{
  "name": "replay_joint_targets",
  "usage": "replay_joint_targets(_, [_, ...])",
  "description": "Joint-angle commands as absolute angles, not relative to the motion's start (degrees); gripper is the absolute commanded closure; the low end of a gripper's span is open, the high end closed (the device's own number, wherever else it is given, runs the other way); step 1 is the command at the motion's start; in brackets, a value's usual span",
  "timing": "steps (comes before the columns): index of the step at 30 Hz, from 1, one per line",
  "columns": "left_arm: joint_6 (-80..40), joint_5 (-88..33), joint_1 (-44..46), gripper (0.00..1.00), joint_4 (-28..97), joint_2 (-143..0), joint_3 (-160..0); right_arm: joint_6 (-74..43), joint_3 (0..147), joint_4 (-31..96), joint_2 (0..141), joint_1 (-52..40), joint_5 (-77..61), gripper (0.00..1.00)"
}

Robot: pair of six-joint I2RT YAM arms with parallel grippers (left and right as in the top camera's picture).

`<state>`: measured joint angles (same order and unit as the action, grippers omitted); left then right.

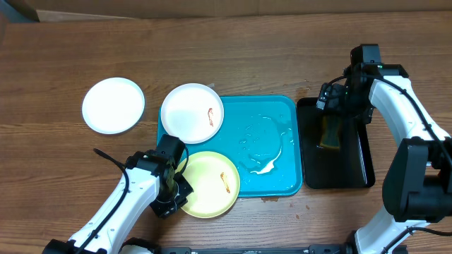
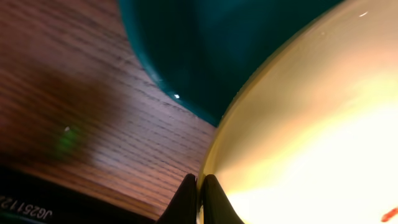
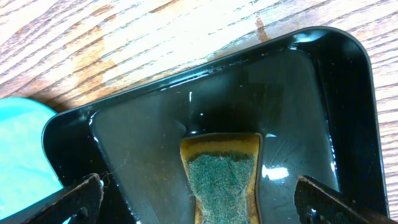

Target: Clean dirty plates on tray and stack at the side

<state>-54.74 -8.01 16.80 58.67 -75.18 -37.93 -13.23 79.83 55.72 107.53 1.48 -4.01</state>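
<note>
Left gripper (image 2: 200, 200): jaws pressed together on the rim of the yellow plate (image 1: 209, 183), pinching it at its left edge. That plate lies over the near-left corner of the tray (image 1: 279, 185), partly overhanging the desk (image 1: 233, 56).

Right gripper (image 3: 198, 199): jaws spread wide, hanging above the sponge (image 3: 222, 177) without touching it. The sponge, green scourer face up, lies in the wet black tray (image 3: 323, 112) just right of the blue one.

A smeared white plate (image 1: 191, 110) sits on the tray's far-left corner. A second white plate (image 1: 113, 105) rests on the desk, left of the tray and apart from it. The tray floor is wet, with white residue (image 1: 265, 168).
</note>
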Motion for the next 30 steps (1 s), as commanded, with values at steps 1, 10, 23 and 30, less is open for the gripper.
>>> replay_joint_targets(1, [-48.0, -11.4, 16.9, 0.96, 57.6, -75.4, -39.7, -13.1, 80.6, 55.6, 107.4, 1.6, -3.6, 0.0])
replay_joint_targets(10, [-40.7, -12.9, 18.9, 0.96, 56.8, -75.4, -50.5, -13.1, 80.6, 55.6, 107.4, 1.6, -3.6, 0.0])
replay_joint_targets(23, [-41.1, -3.3, 28.4, 0.96, 46.8, -82.0, -55.0, -13.1, 80.6, 55.6, 107.4, 1.6, -3.6, 0.0])
replay_joint_targets(30, [-41.1, -3.7, 29.4, 0.96, 41.4, -89.2, -55.0, -13.1, 80.6, 55.6, 107.4, 1.6, -3.6, 0.0])
